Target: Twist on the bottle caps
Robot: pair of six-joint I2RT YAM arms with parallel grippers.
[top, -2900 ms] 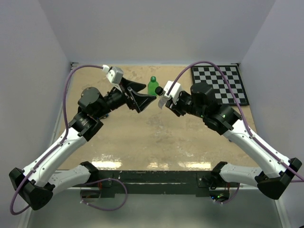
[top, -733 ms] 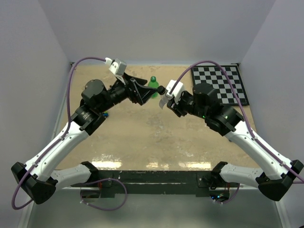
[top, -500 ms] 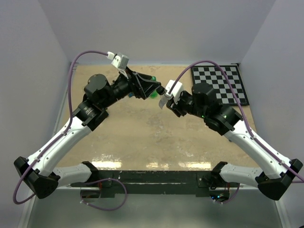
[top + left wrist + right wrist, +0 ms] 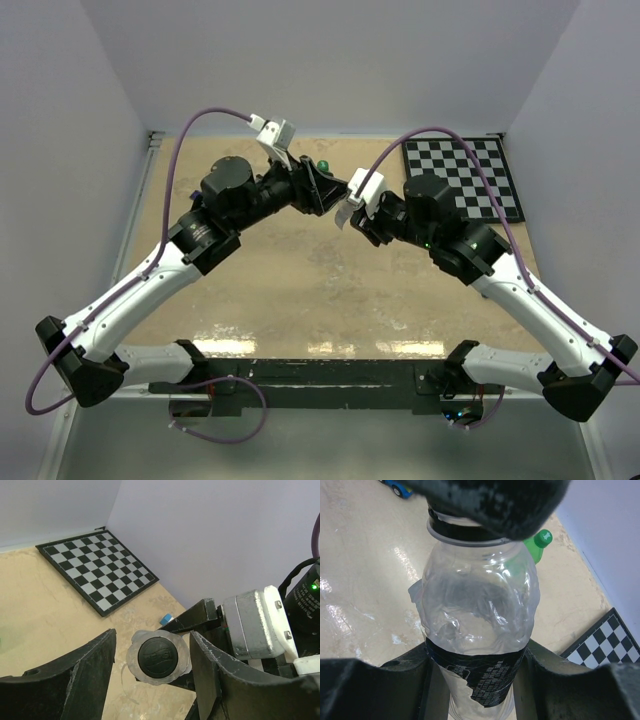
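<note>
Since the earlier frames our left arm has swung across, past the green bottle [image 4: 322, 166], and its jaws have narrowed. Now the left gripper [image 4: 152, 662] brackets the black cap [image 4: 158, 656] end-on, one finger on each side. We still see a gap on at least one side, so the claw is half closed and not yet pinching.

The right gripper [image 4: 475, 680] is clamped on the clear bottle [image 4: 477, 605] at its dark label band and holds it off the table [image 4: 300, 290], neck pointed at the left arm. We judge this lets one arm steady the body while the other turns the cap.

The black cap sits on the neck; how far it is threaded we cannot tell. The green bottle stands behind, its green cap [image 4: 543, 537] already on.
</note>
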